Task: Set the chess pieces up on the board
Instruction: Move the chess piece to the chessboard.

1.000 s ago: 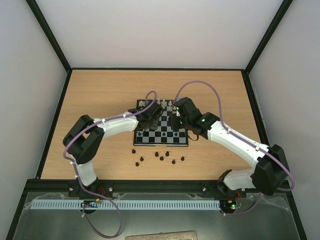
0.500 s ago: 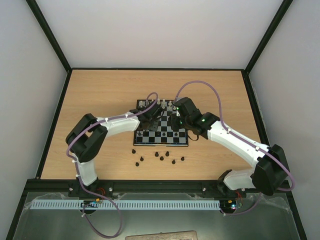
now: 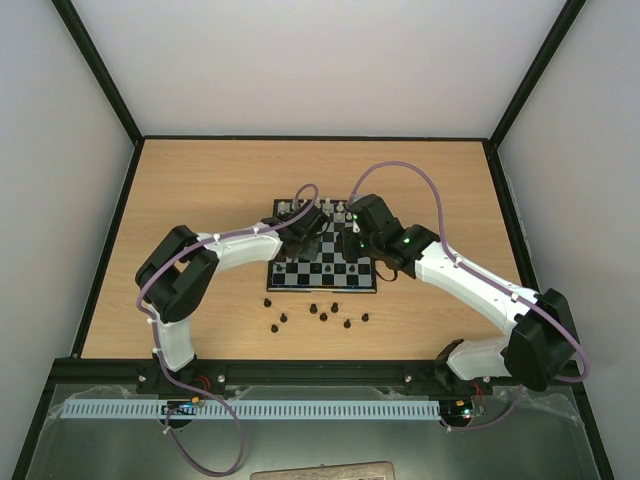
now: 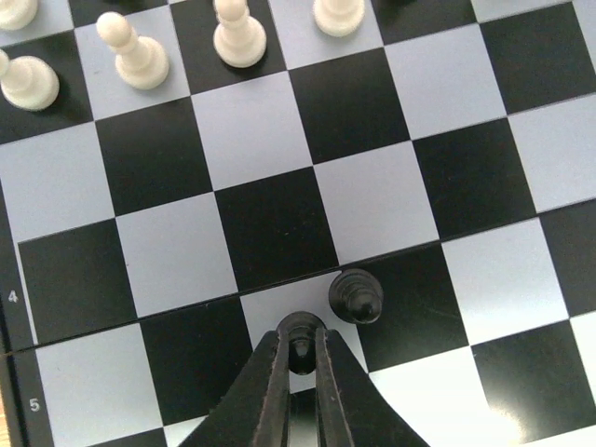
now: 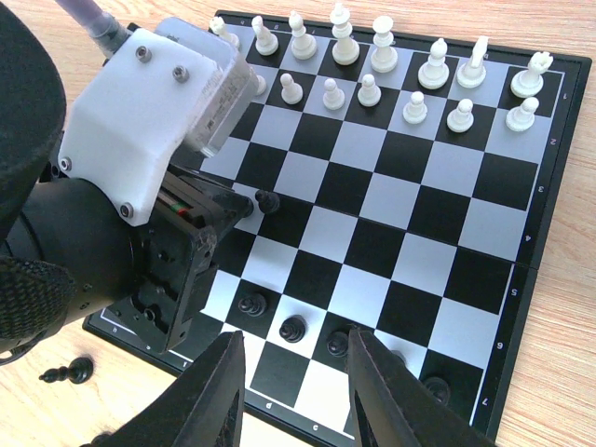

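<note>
The chequered board [image 3: 322, 262] lies mid-table. In the left wrist view my left gripper [image 4: 301, 346] is shut on a small black pawn [image 4: 300, 328] over a white square of the board [image 4: 251, 130]. A second black piece [image 4: 356, 296] stands just right of it, apart from the fingers. My left gripper [image 3: 308, 230] and right gripper [image 3: 345, 238] are both over the board. My right gripper [image 5: 298, 391] is open and empty above the near rows, where black pawns [image 5: 292, 328] stand. Several loose black pieces [image 3: 323, 317] lie on the table in front of the board.
White pieces [image 5: 372, 56] fill the board's two far rows [image 3: 318, 208]. The left arm's wrist [image 5: 158, 130] fills the left of the right wrist view, close to my right gripper. One black piece [image 5: 67, 373] lies on the wood beside the board's near corner.
My left arm has shifted a little to the right and farther over the board with its gripper shut. The right arm has not moved.
</note>
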Tool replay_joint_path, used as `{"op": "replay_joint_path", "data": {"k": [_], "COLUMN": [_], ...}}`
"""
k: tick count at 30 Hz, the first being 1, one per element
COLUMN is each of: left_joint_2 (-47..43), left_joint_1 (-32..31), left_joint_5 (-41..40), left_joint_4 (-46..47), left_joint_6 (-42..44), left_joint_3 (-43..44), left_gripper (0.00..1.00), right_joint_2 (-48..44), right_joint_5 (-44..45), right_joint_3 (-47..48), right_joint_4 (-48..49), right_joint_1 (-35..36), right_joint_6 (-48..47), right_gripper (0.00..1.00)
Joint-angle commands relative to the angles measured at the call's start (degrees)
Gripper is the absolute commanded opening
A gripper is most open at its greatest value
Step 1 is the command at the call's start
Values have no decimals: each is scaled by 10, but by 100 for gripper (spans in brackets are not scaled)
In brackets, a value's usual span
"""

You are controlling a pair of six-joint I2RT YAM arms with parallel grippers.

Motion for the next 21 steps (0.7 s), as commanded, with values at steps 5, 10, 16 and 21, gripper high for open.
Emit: {"op": "replay_joint_path", "data": {"k": [5,10,16,21], "left_joint_2": [-11,-60,-95,-103], "left_joint_1": [-1,-3,-9,-17], "left_joint_5": [1,5,9,9], "left_joint_4": [-27,-30,-29,-27], "left_joint_6": [-5,-15,-29,-39], "left_joint_3": [-6,-54,-99,-116], "left_gripper": [2,2,3,3], "right_joint_2": [-2,-2,-4,-3], "right_joint_5": [-3,-4,-7,-7], "right_joint_3": [-7,-7,-8,-7], "right_joint_4": [1,1,2,2], "right_joint_1": [0,-1,0,0], "right_joint_6": [-5,-4,-3,-4], "right_gripper": [31,31,31,31]}}
